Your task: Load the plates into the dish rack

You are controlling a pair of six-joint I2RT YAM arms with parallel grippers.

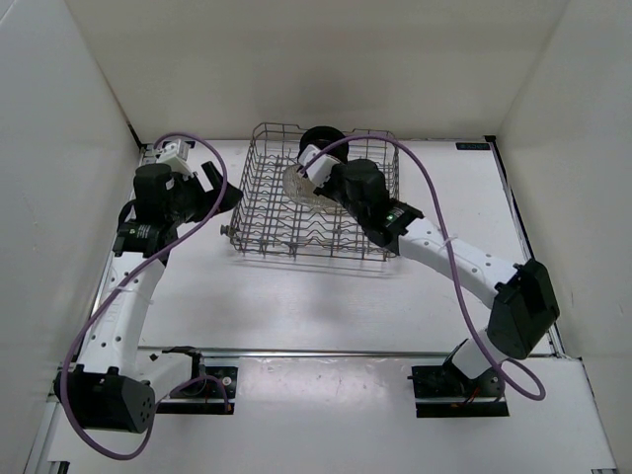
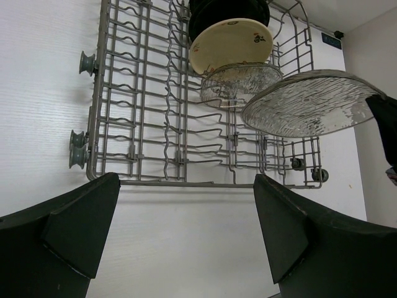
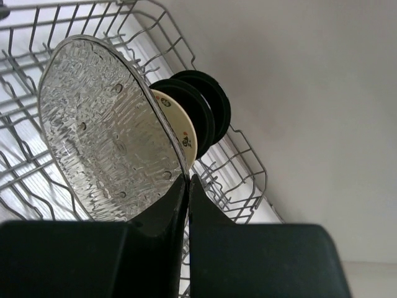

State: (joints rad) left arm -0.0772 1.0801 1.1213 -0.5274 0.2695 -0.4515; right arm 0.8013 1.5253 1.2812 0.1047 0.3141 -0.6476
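Note:
The grey wire dish rack [image 1: 267,212] stands at the middle back of the table. Black plates [image 1: 327,138] stand on edge at its far end, and they also show in the left wrist view [image 2: 214,11]. In front of them stand a cream-tan spotted plate [image 2: 231,45] and a clear plate [image 2: 239,81]. My right gripper [image 1: 318,178] is shut on the rim of a second clear plate [image 3: 105,149] and holds it tilted above the rack, just in front of the cream plate [image 3: 180,127]. My left gripper [image 2: 186,230] is open and empty, over the table left of the rack.
White walls enclose the table on three sides. The rack's small wheels [image 2: 79,149] stick out on its left side, toward my left gripper. A purple cable [image 1: 434,188] loops over the rack's right end.

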